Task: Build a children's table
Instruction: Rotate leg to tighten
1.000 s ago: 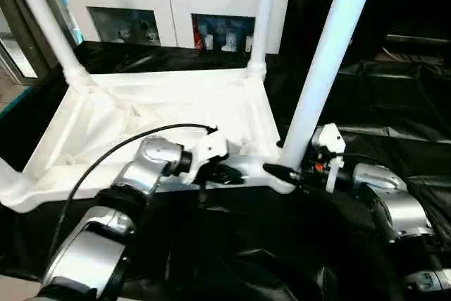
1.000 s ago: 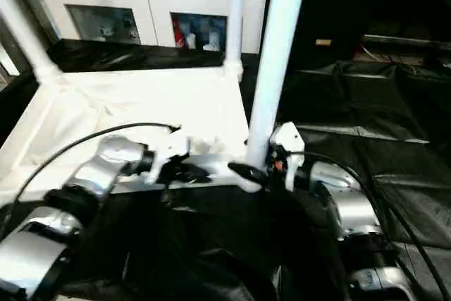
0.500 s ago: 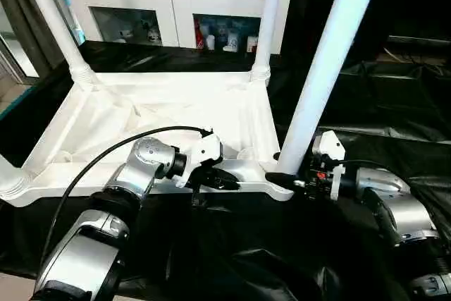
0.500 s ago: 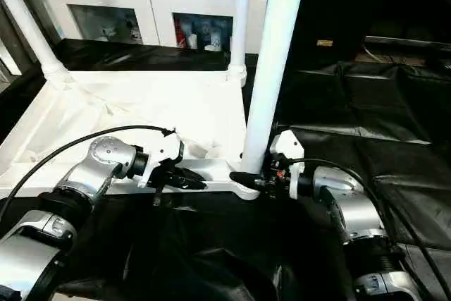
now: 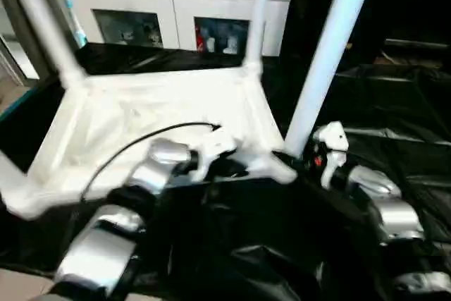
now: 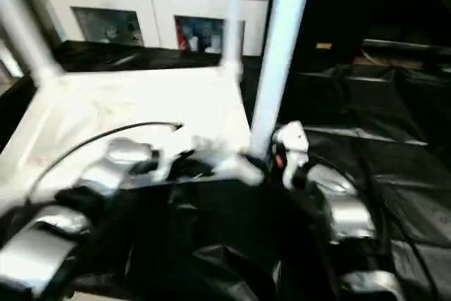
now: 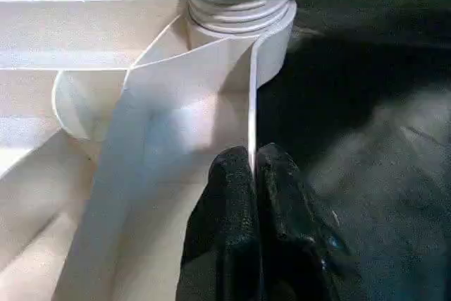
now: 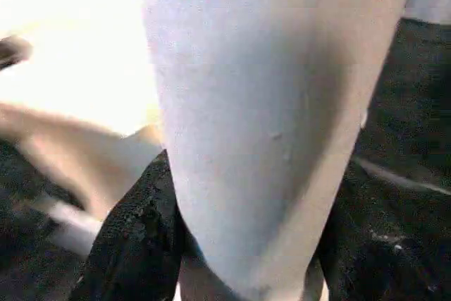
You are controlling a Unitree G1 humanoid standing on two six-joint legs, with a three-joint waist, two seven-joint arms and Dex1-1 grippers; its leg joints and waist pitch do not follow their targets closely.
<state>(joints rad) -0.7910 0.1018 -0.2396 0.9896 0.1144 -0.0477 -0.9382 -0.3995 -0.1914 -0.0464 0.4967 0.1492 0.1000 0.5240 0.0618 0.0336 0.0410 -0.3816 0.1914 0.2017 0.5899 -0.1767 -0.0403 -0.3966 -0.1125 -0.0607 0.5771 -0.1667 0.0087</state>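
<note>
We see the children's table (image 5: 169,114) upside down on black sheeting (image 5: 394,103), ribbed underside up, w/ legs rising from the corner sockets. It spreads ahead of both grippers, its near edge right at their tips. Behind it, far side from the grippers, stands a white cabinet (image 5: 176,5) w/ glass doors.

Next in size: the near right leg (image 5: 320,68), a long white tube going up out of the head views, standing in the corner socket (image 7: 239,22) between the two grippers.

Right gripper (image 5: 290,162) is at the base of that leg. Head views give us just a dark tip against the tube; the right wrist view gives more, w/ one black finger (image 8: 137,234) on each side of the leg and the tube sitting between them. They look pressed to it, so we read it as clamped round the leg.

Left gripper (image 7: 255,167) sits on the table's near rim, just beside the same corner. Head views blur it; the left wrist view shows both fingers (image 7: 229,209) pinched together on the thin rim wall, w/ the threaded collar of the socket just beyond the tips.

A black cable (image 5: 141,142) arcs over the left forearm.
</note>
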